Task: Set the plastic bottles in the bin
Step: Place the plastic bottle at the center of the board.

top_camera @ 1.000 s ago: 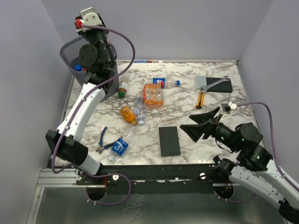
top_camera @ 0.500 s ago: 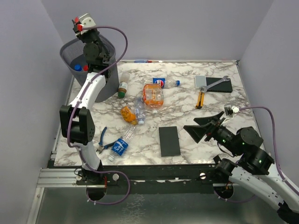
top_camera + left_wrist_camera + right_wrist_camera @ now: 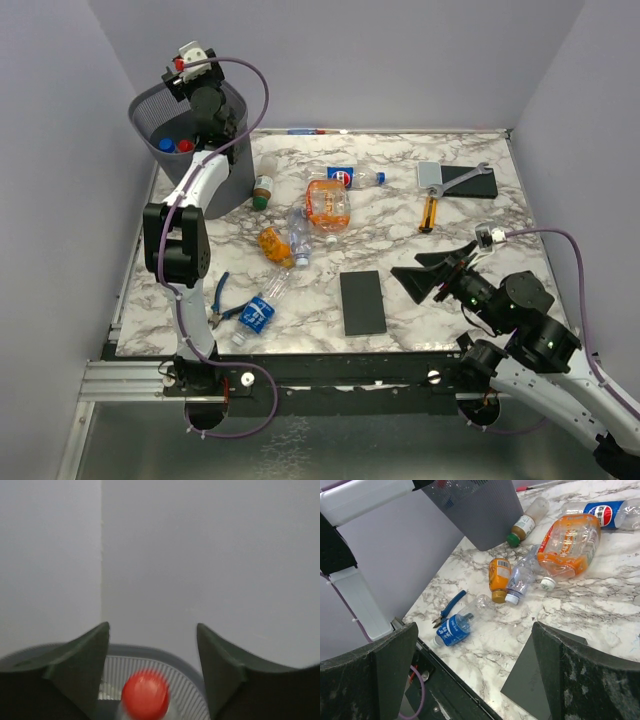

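Note:
My left gripper (image 3: 190,62) hovers over the bin (image 3: 142,112), a dark mesh basket at the table's far left. Its jaws stand open in the left wrist view (image 3: 152,630). A blurred red-capped bottle (image 3: 145,694) sits loose between and below them, over the bin's rim (image 3: 172,656). Blue and red caps (image 3: 176,146) show inside the bin. Several plastic bottles lie on the table: a green-capped one (image 3: 264,185), a blue-labelled one (image 3: 355,177), a large orange one (image 3: 328,203), a small orange one (image 3: 273,245), a clear one (image 3: 298,235) and another blue-labelled one (image 3: 459,626). My right gripper (image 3: 435,270) is open and empty above the table's near right.
A black slab (image 3: 361,301) lies near the front edge and another (image 3: 470,182) at the far right, with a wrench (image 3: 448,181) and an orange utility knife beside it. Blue pliers (image 3: 218,305) lie at the front left. Walls close in on three sides.
My left gripper has opened over the bin and let go of the red-capped bottle. The left wrist has moved down and sideways above the rim. The right arm has drifted a little downwards.

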You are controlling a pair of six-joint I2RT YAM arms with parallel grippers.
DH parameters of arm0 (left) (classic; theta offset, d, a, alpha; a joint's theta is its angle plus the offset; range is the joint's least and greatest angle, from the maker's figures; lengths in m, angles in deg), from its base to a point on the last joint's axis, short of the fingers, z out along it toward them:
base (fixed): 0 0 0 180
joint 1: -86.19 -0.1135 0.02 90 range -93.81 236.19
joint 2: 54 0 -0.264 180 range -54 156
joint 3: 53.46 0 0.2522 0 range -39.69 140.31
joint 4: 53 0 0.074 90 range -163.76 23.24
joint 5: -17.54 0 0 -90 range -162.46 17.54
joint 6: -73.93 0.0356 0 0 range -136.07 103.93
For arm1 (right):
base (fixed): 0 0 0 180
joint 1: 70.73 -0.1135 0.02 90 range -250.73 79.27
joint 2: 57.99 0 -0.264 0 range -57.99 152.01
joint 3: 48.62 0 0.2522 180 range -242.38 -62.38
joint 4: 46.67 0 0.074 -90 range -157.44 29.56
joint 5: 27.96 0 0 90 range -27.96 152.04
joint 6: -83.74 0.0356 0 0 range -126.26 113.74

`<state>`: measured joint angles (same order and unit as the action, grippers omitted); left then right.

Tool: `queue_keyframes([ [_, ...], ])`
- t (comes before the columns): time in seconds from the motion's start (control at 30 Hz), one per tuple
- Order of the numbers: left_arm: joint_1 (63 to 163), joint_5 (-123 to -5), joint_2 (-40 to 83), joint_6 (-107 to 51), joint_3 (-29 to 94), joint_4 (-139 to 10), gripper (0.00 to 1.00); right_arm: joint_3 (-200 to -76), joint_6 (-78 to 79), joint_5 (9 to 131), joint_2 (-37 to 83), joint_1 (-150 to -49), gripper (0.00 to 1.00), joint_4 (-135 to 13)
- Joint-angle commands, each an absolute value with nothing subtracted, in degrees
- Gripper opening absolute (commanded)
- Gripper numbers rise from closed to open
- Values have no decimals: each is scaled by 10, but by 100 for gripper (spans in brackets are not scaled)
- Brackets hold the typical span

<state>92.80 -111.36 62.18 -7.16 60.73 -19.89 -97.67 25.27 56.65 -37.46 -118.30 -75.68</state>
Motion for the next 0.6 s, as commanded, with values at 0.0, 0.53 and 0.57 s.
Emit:
queue_keyframes([
  [0.0, 929, -1108, 608, -120, 612, -197, 86, -975, 255, 547, -379, -1185, 100, -765],
  [0.53, 1145, -1214, 460, 22, 716, -240, 99, -1017, 232, 530, -363, -1185, 100, -780],
  [0.57, 1176, -1224, 437, 21, 688, -243, 99, -1024, 232, 524, -358, -1185, 100, -785],
])
